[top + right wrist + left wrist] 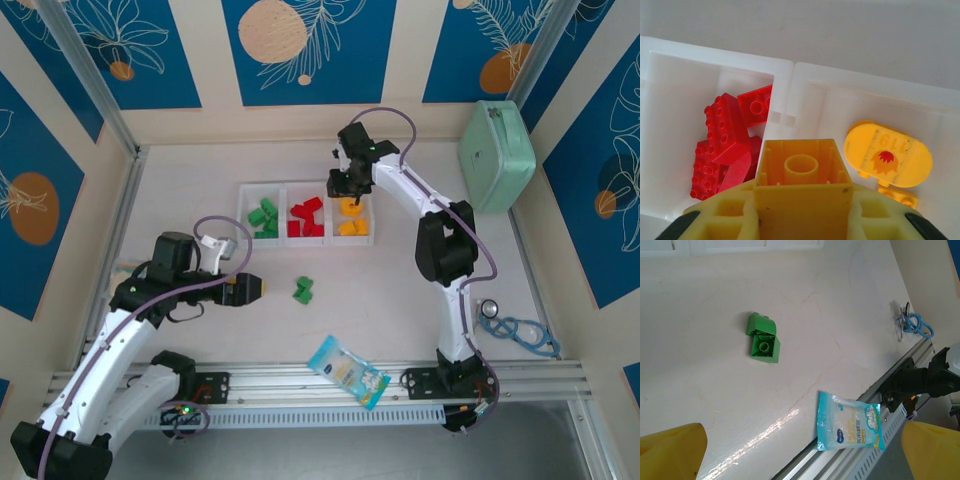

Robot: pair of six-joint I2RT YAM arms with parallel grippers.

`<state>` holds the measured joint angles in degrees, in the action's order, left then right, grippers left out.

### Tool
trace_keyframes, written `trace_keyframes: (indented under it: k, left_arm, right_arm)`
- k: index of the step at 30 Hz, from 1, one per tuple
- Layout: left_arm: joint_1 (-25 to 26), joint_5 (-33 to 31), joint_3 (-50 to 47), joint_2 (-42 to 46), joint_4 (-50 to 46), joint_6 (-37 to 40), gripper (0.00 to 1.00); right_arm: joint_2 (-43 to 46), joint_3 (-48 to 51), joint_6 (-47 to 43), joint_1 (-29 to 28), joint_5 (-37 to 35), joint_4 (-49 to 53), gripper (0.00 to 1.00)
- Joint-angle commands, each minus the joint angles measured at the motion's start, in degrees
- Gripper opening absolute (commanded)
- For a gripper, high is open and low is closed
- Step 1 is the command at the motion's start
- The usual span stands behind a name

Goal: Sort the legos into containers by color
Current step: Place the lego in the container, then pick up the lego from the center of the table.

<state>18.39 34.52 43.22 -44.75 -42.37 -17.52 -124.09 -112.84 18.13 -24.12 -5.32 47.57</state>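
Table [400, 290] first. Mint-green case [497, 155] sits at the far right corner. The white three-compartment tray [305, 186] is mid-table: green bricks [264, 218] left, red bricks [725, 145] middle, yellow pieces right, including a yellow oval plate [887, 155] printed with a red flame.

My right gripper [350, 190] hangs over the tray's right compartment, clamped on a yellow brick [801, 180] with its hollow underside toward the wrist camera. My left gripper [250, 288] is well above the table with its fingers [670, 452] spread wide, holding nothing.

Snack packet [850, 422] lies at the near rail. A blue stethoscope [520, 330] is at the right edge. Loose green lego [762, 337] lies on the table in front of the tray; looks like two pieces touching.
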Motion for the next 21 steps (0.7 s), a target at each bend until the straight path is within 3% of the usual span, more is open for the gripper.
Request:
trace_keyframes:
  k: [1, 8, 13, 17, 21]
  left_arm:
    - [0.4, 1.4, 0.0, -0.3, 0.4, 1.3, 0.99]
    - [0.4, 0.3, 0.1, -0.3, 0.0, 1.3, 0.99]
    - [0.4, -0.3, 0.6, -0.9, -0.9, 1.3, 0.99]
    - [0.4, -0.4, 0.7, -0.6, -1.1, 1.4, 1.0]
    - [0.4, -0.7, 0.6, 0.1, -0.8, 1.3, 0.99]
  right_arm:
    - [0.8, 1.7, 1.9, 0.8, 4.0, -1.3, 0.16]
    - [3.3, 2.7, 1.1, 0.9, 5.9, -1.6, 0.4]
    - [8.7, 3.0, 1.2, -0.8, 5.6, -0.9, 0.79]
    - [13.0, 2.6, 2.4, -1.3, 6.0, 1.9, 0.88]
    - [21.0, 9.3, 3.6, -2.9, 6.9, 1.5, 0.99]
